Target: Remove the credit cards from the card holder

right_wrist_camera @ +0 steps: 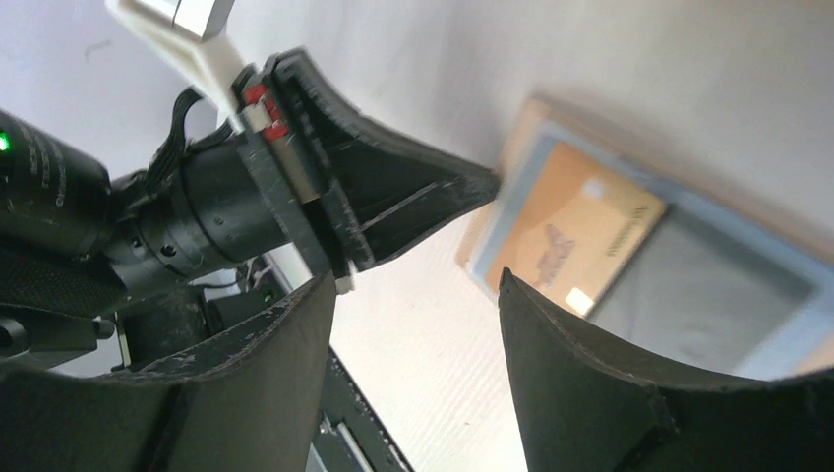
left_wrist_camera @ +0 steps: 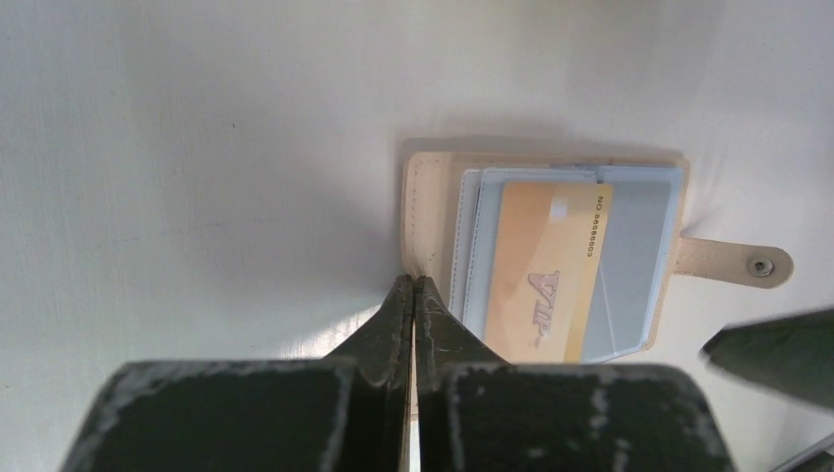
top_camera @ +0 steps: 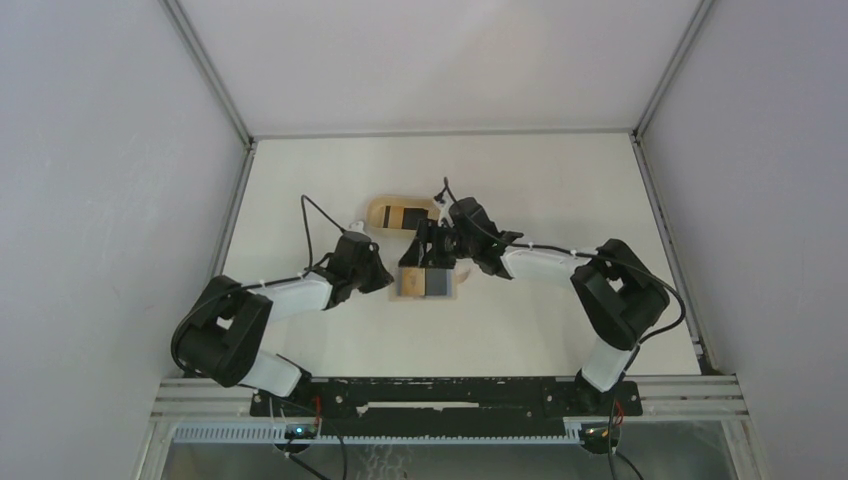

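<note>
The card holder lies open on the table, with a tan border and light blue pockets inside. A gold card marked VIP sits in a pocket and shows in the right wrist view too. The closure tab with its dark dot sticks out to the right. My left gripper is shut, its tips touching the holder's left tan edge; in the top view it is left of the holder. My right gripper is open and empty, hovering just above the holder.
An oval light-wood tray with a dark flat item in it stands just behind the holder. One finger of the right gripper shows at the right edge of the left wrist view. The left gripper is close in front of the right wrist camera.
</note>
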Robot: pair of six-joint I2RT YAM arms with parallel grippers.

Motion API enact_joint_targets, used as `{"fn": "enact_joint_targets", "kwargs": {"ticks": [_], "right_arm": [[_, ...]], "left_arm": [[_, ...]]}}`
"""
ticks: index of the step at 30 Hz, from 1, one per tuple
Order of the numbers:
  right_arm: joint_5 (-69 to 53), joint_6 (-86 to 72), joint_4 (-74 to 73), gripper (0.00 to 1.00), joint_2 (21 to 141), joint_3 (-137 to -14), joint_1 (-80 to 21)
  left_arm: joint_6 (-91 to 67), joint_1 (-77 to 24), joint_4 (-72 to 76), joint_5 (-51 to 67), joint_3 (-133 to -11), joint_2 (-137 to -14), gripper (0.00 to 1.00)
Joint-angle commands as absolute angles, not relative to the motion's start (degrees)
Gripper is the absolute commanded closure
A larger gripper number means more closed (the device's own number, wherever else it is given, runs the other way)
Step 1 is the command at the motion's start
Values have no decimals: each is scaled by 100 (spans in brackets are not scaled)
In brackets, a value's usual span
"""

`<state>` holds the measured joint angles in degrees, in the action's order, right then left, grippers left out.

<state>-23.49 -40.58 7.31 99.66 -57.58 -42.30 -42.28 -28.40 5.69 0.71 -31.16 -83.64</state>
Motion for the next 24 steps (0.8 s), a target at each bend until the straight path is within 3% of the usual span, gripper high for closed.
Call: {"fn": "enact_joint_targets", "kwargs": {"ticks": [1, 24], "right_arm": [[-2252, -3946, 825, 29, 9585, -5556, -3722], [-1307, -3854, 169, 30, 9895, -4975, -3823]], "left_arm": [[-4245, -2830, 299, 179, -2933, -8552, 100], [-4271, -2830, 289, 213, -2981, -8750, 100]]}}
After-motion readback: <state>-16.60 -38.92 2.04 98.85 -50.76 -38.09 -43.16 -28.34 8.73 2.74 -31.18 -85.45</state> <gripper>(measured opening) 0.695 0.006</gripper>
